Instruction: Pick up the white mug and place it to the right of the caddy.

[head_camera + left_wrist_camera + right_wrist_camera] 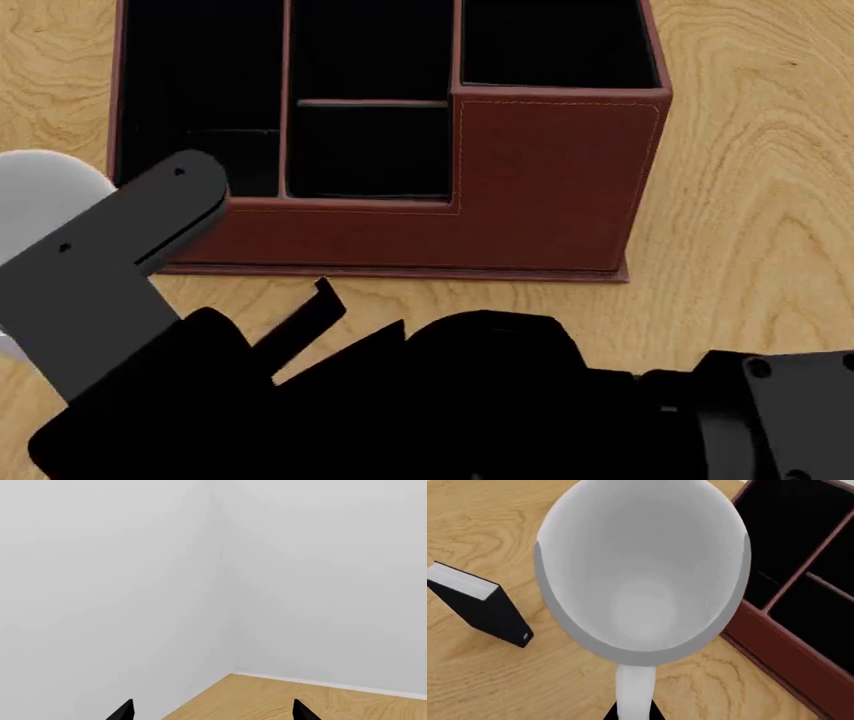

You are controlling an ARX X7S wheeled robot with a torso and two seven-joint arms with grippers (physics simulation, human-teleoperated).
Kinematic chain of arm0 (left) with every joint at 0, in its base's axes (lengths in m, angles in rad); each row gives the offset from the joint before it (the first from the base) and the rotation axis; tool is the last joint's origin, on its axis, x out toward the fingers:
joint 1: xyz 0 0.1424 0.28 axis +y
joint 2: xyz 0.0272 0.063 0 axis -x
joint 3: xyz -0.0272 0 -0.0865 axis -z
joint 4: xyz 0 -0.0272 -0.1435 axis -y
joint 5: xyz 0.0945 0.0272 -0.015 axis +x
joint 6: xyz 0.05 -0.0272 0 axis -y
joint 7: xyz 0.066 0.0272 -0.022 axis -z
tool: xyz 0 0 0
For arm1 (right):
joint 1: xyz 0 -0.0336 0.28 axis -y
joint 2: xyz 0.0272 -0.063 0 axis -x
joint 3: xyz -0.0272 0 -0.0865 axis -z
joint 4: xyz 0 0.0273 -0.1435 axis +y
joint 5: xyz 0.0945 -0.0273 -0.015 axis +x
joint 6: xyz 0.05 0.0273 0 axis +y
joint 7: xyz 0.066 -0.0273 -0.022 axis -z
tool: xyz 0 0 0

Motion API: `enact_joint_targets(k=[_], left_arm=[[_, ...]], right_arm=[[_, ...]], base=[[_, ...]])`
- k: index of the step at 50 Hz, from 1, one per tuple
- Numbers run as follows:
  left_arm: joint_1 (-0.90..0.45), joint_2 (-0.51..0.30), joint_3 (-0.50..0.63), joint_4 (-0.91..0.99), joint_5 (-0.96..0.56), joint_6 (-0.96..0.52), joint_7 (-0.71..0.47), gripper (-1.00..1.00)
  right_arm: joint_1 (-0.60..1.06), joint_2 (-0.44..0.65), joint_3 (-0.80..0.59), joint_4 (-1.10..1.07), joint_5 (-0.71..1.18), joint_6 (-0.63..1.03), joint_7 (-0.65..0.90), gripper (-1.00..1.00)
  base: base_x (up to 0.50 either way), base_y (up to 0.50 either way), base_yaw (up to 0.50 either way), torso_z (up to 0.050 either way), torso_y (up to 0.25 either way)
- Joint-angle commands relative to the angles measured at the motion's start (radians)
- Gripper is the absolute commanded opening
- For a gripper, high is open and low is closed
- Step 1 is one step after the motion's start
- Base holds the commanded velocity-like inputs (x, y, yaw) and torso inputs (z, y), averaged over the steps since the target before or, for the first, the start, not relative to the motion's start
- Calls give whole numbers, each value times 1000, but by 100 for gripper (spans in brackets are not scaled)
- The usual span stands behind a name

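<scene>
mug [644, 565] fills the right-wrist frame, caddy [800, 600] at right edge | right gripper [634, 712] pinches the handle (so the cup hangs upright) | left gripper [213, 711] jaws wide, empty | book [484, 605] at left

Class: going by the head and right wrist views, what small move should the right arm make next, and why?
Probably lift the mug a little higher, then carry it rightward. The right tool seems clamped on its handle, and it hangs left of the caddy, whose tall walls block a low path.
</scene>
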Motion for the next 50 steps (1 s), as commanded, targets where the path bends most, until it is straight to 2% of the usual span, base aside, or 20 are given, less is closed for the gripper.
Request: enact_joint_targets(k=[1, 31, 50], left_arm=[[-21, -17, 22, -5, -6, -1, -10, 100], [-117, -96, 142, -21, -25, 1, -67, 100], [-167, -120, 204, -33, -29, 11, -87, 100]], right_arm=[[40, 102, 58, -63, 15, -5, 47, -100], [101, 402, 182, -171, 92, -62, 158, -100], [139, 547, 235, -222, 138, -80, 227, -100]], base=[[0, 0, 0, 0, 0], [0, 0, 0, 0, 0], [0, 0, 0, 0, 1]])
